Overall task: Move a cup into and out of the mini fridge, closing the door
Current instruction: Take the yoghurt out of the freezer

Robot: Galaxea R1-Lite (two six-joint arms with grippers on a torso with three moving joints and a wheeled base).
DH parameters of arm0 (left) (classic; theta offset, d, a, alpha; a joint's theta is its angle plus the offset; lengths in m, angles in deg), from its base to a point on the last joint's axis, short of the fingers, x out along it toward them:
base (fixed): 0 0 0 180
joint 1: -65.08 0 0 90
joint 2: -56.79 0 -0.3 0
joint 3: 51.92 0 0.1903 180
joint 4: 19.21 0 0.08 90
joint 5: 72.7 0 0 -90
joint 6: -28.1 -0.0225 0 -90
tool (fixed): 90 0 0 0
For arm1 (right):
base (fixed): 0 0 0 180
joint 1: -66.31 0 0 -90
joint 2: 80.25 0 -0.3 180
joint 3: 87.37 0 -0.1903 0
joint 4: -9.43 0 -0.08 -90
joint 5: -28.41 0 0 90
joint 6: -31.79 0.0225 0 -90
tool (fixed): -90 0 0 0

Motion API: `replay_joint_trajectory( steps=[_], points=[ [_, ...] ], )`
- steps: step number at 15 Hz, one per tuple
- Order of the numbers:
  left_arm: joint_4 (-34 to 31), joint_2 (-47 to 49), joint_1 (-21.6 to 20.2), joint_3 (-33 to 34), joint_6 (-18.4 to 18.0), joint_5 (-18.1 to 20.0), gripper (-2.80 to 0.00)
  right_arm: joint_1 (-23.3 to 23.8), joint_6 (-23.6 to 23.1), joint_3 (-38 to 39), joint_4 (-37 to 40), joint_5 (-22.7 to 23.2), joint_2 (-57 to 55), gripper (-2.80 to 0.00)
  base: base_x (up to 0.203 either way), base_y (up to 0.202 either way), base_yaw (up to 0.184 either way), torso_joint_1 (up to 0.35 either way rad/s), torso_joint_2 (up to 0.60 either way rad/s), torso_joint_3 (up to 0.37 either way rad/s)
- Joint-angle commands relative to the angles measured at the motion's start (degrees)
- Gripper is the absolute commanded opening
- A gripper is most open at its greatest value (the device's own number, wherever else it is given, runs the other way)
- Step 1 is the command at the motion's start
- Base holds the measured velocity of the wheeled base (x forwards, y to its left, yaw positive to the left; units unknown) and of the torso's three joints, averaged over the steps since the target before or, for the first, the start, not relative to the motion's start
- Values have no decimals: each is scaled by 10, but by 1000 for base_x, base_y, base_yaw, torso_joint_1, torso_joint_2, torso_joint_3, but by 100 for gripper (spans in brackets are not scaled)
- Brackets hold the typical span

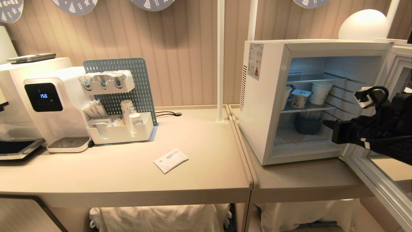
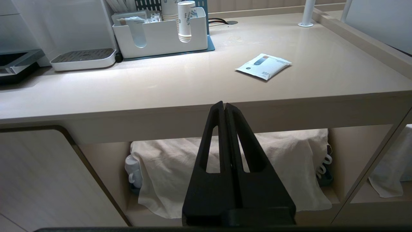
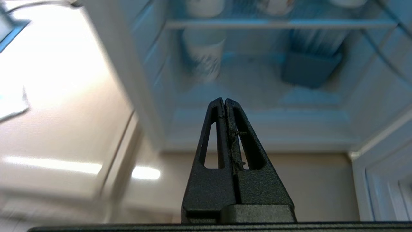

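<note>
The white mini fridge (image 1: 260, 129) stands on the right-hand table, and its door (image 1: 399, 74) is swung wide to the right, white inner face showing. On the middle wire shelf sits the cup (image 1: 300, 98), a small white tub with a square foil lid, between taller paper cups (image 1: 320, 92). My right gripper (image 1: 326, 124) is shut and empty, level with the lower compartment at the fridge's open front. In the right wrist view the gripper (image 3: 224, 100) points at the fridge floor. My left gripper (image 2: 224, 104) is shut and empty, parked low in front of the left table's edge.
A dark blue container (image 1: 308, 124) and a paper cup (image 3: 204, 54) stand in the fridge's lower compartment. A white sachet (image 1: 170, 159) lies on the left table. A water dispenser (image 1: 48, 103), a pegboard organiser (image 1: 120, 129) with paper cups and a white pole (image 1: 220, 61) stand behind.
</note>
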Motion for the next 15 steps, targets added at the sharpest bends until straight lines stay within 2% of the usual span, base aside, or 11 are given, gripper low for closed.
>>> replay_joint_trajectory(
  steps=[1,2,7,15],
  points=[
    [0,1,0,0,1,0,-280,0,0,-8,-76,-22,-88,-280,0,0,0,0,0,0],
    [0,1,0,0,2,0,-280,0,1,-23,-97,-40,-111,0,0,0,0,0,0,0],
    [0,1,0,0,4,0,-280,7,5,-118,-99,-57,-175,0,0,0,0,0,0,0],
    [1,1,0,0,6,0,-280,17,7,-228,-96,-85,-259,0,0,0,0,0,0,0]
  ],
)
